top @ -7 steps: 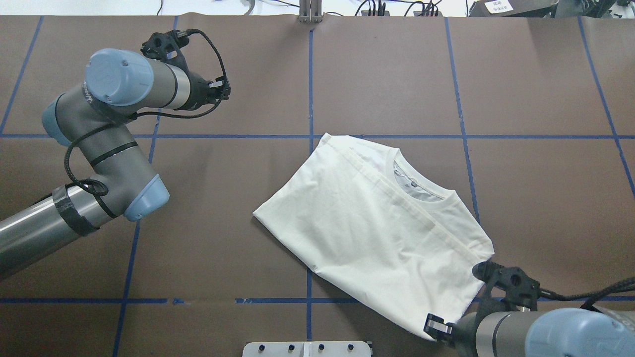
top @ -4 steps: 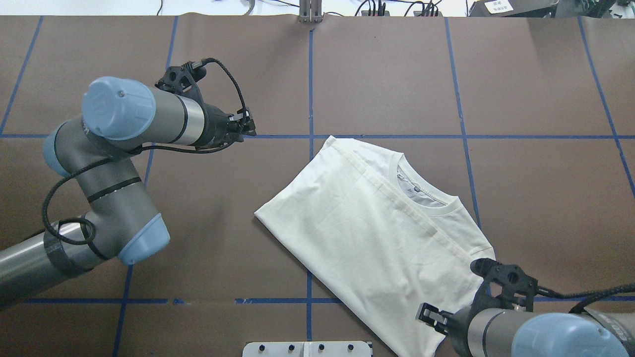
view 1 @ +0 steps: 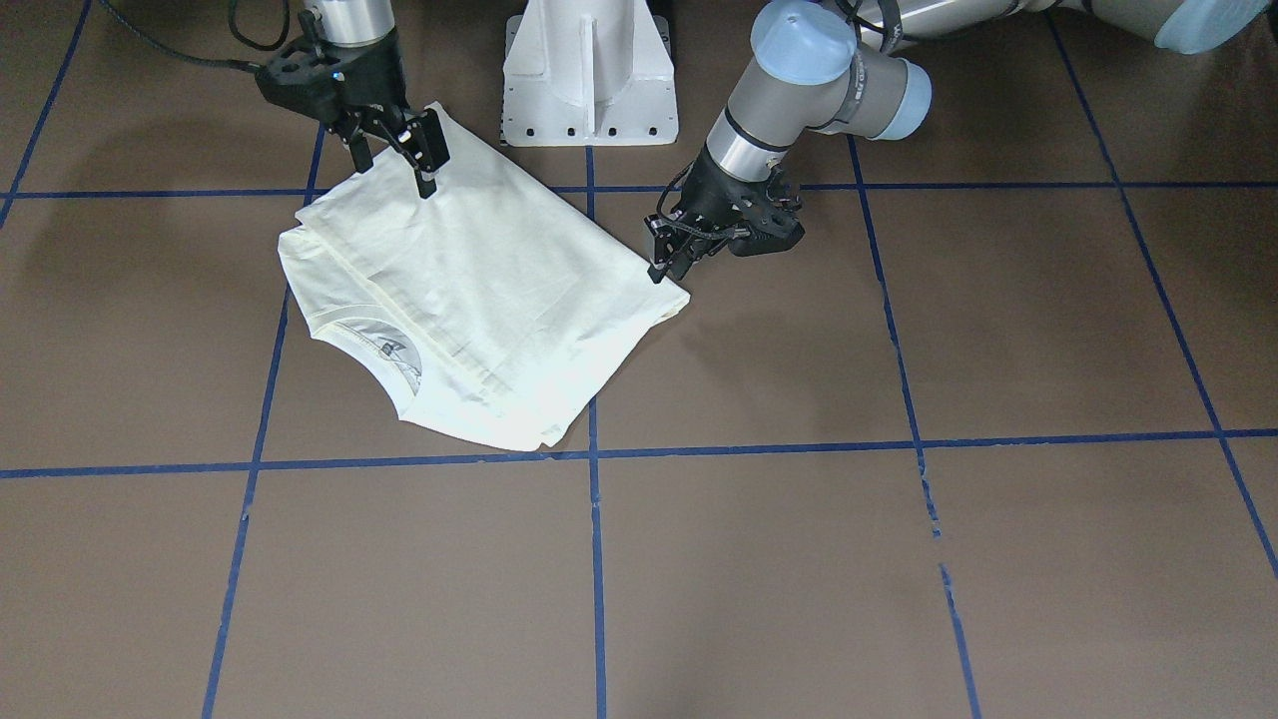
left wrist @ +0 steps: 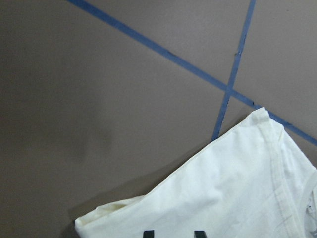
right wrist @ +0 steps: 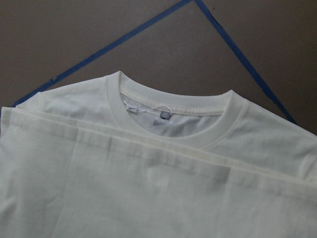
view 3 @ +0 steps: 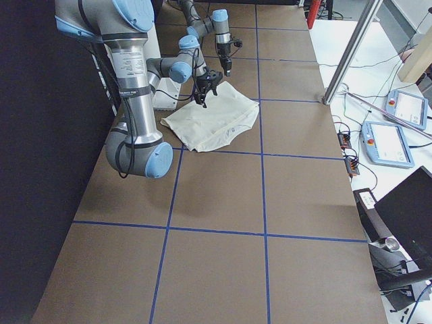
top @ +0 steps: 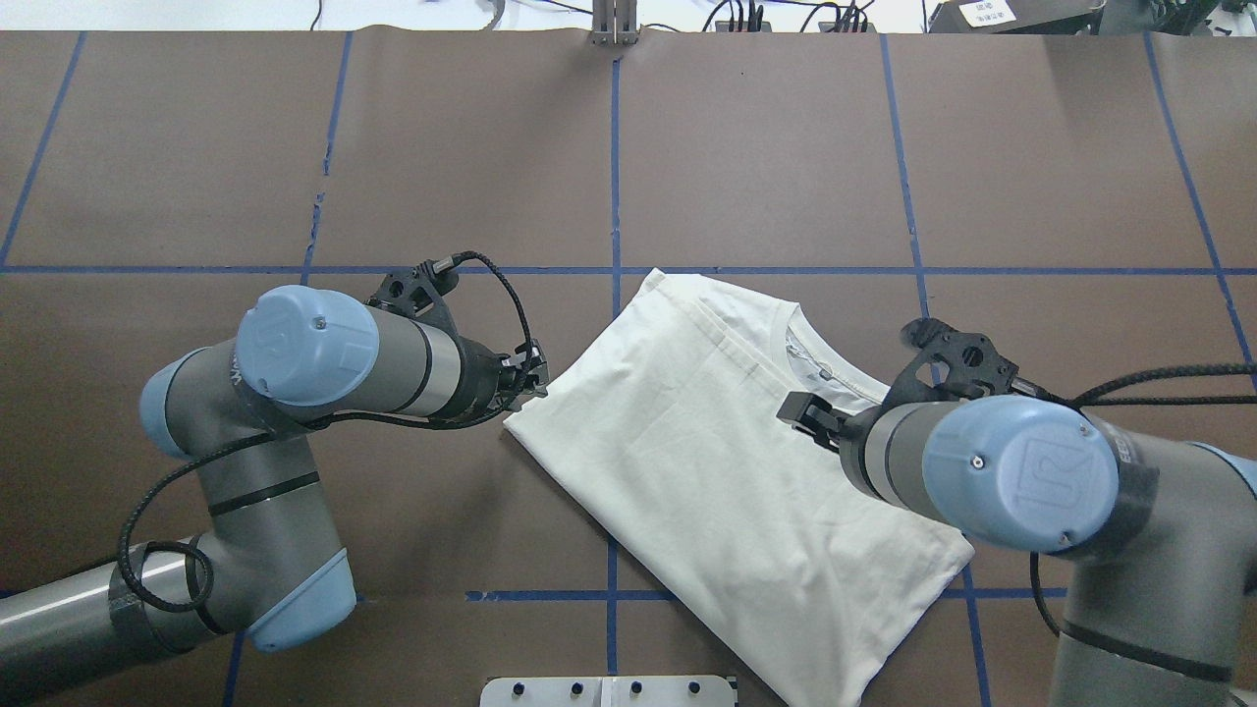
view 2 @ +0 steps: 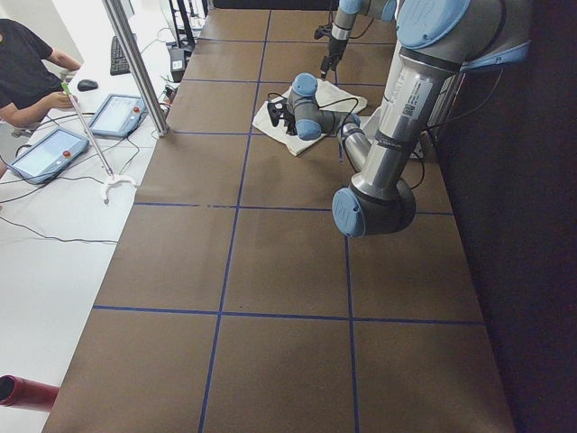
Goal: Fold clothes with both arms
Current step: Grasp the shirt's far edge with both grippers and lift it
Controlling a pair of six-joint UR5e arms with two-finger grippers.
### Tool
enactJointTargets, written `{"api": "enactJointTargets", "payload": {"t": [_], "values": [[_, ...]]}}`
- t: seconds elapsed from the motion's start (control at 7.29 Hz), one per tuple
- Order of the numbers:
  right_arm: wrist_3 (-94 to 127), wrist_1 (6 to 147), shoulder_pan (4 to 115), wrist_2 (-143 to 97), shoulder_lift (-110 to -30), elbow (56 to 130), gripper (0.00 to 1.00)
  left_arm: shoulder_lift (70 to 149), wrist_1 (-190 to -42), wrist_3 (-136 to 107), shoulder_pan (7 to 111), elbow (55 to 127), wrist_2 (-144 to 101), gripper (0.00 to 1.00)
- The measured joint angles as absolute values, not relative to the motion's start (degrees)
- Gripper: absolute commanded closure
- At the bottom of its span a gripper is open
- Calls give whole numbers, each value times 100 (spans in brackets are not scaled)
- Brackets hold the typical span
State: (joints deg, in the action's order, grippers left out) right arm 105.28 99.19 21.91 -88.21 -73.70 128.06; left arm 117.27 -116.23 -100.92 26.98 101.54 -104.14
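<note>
The right gripper (view 1: 394, 178), jaws apart, is being held over the shirt (top: 707, 471); the left gripper (view 1: 664, 260), jaw state not discernible, is being held beside its corner.

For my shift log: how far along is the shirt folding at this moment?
Done: the T-shirt lies flat with the bottom folded up to the top, its edge crossing the collar. In hand: the left hand is at a side corner, its grip unclear; the right hand hovers open over the cloth. Left: probably the final fold across its length.
</note>
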Motion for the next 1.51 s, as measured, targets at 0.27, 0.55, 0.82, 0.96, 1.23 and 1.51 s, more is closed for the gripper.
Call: {"api": "enactJointTargets", "payload": {"t": [0.27, 0.55, 0.82, 0.96, 1.23, 1.51], "values": [[10096, 9915, 2591, -8904, -6958, 12281, 0, 11724, -11481, -10114, 2524, 9981, -10399, 54], [10033, 9914, 2676, -8932, -6854, 12113, 0, 11733, -11457, -10108, 2454, 9825, -10388, 55], [10023, 9912, 2680, -8938, -6840, 12046, 0, 11743, -11456, -10089, 2445, 9704, -10322, 58], [10023, 9908, 2681, -8938, -6836, 12010, 0, 11747, -11454, -10074, 2445, 9686, -10249, 63], [10027, 9906, 2679, -8938, -6820, 11964, 0, 11751, -11452, -10056, 2449, 9656, -10124, 74], [10030, 9905, 2678, -8939, -6777, 11888, 0, 11751, -11458, -10042, 2447, 9603, -10024, 100]]}}
